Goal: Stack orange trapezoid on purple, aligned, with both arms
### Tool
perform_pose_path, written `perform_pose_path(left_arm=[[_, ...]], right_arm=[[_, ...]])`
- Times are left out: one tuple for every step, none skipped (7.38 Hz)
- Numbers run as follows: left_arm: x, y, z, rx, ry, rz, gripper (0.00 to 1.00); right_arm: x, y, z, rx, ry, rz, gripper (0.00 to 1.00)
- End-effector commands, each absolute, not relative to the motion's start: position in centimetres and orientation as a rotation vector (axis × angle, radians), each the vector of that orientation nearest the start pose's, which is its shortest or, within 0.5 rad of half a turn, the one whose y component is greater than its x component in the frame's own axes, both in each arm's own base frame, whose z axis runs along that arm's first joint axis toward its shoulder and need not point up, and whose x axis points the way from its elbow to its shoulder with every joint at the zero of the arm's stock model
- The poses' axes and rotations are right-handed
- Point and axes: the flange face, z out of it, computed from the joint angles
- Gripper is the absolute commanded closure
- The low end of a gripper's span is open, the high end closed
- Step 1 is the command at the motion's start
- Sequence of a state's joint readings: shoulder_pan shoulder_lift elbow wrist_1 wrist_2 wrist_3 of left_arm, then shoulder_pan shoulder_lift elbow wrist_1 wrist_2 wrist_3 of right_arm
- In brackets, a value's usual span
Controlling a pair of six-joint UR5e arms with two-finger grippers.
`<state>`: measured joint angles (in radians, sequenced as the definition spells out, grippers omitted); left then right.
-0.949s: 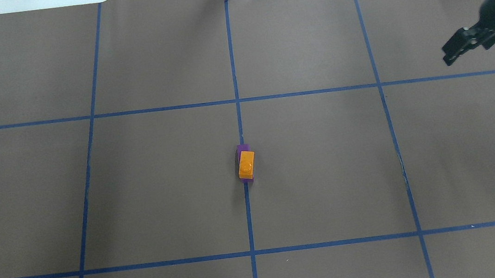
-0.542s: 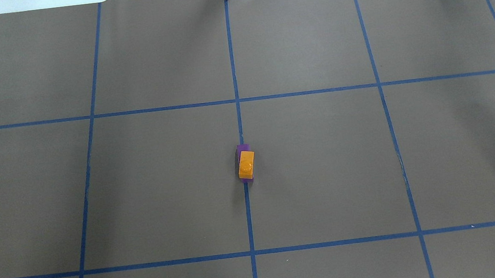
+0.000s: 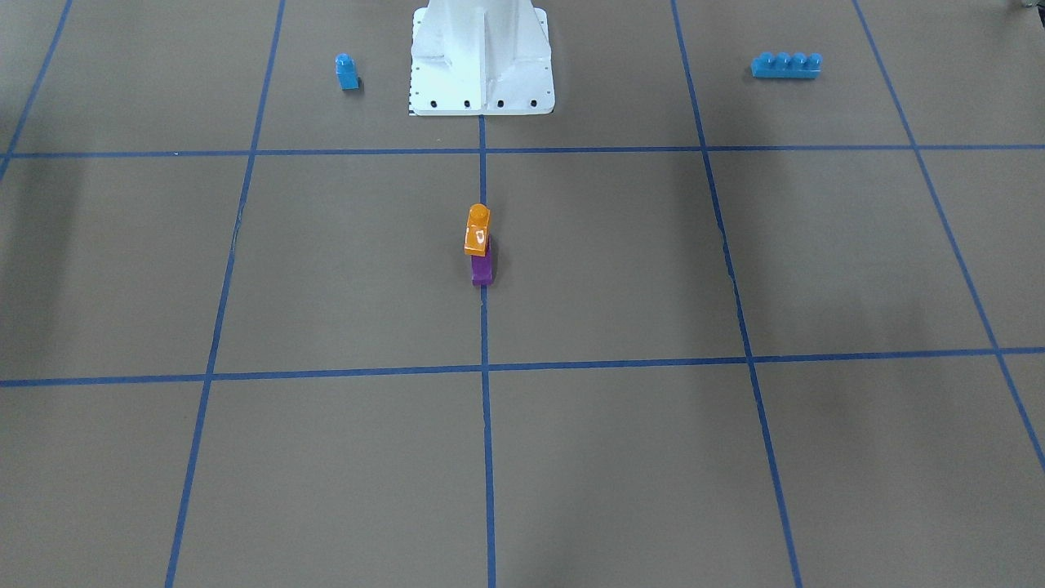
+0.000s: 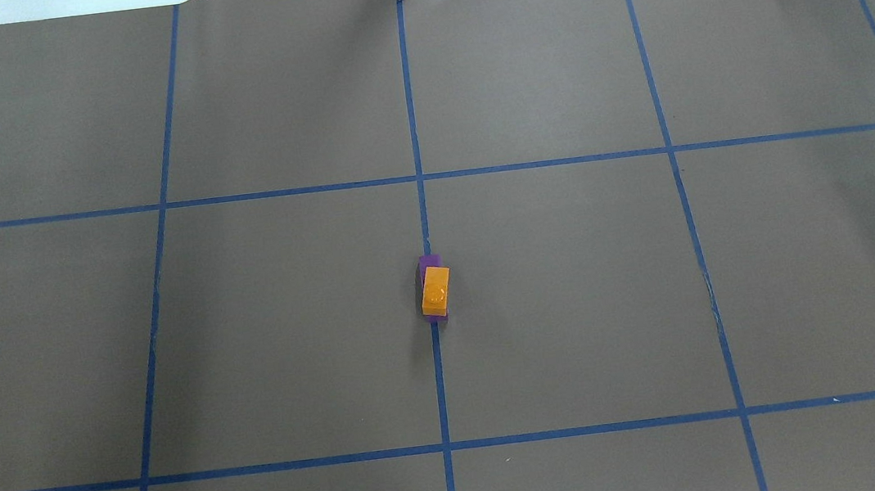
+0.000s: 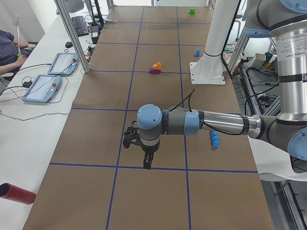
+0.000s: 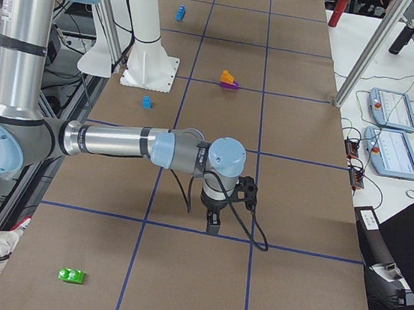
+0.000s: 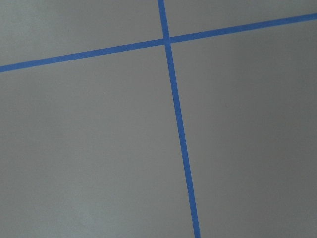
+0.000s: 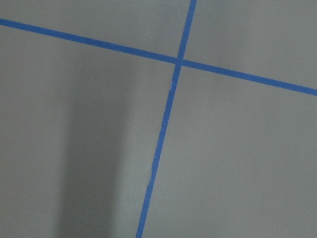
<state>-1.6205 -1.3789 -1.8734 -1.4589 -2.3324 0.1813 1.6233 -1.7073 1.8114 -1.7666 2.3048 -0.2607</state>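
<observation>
A brown paper-covered table (image 4: 576, 304) is marked into squares by blue tape lines (image 4: 411, 117). Near the middle, on the centre line, the orange trapezoid (image 4: 435, 291) sits stacked on the purple (image 4: 428, 260), and nothing grips either brick. From overhead, a strip of purple shows past the orange brick's far end and a thin sliver shows at its near end. The orange looks turned very slightly off the purple's line. In the front-facing view its 1 stud (image 3: 479, 210) faces up. The 2 arms are well away from the stack and appear only in the side views. The left gripper (image 5: 147, 164) points down at the table near a tape line at the table's left end. The right gripper (image 6: 213, 224) does the same at the right end. Whether either gripper's fingers are apart or together cannot be told from these angles. Both wrist cameras show only brown paper and crossing tape. Near the white base pedestal (image 3: 482, 57) a small blue brick (image 3: 347, 72) with 1 stud stands on one side and a long blue brick (image 3: 785, 65) with 4 studs lies on the other.
</observation>
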Motion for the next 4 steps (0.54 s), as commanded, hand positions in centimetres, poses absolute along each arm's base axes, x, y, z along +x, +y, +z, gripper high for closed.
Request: perform_pose_path(left_arm=[[-9.0, -41.1, 60.0, 0.112, 0.76, 0.118, 0.0], [-9.0, -41.2, 59.8, 0.124, 0.758, 0.122, 0.0], [-9.1, -41.2, 59.6, 0.141, 0.757, 0.129, 0.0], [-9.0, -41.3, 59.6, 0.151, 0.755, 0.134, 0.0]], right_arm=[[9.2, -41.6, 62.6, 0.021, -0.738, -0.122, 0.0], [9.2, -41.8, 61.4, 0.028, -0.733, -0.085, 0.0], [9.2, -42.2, 60.8, 0.052, -0.718, -0.078, 0.0], [9.1, -42.5, 60.6, 0.071, -0.708, -0.072, 0.0]])
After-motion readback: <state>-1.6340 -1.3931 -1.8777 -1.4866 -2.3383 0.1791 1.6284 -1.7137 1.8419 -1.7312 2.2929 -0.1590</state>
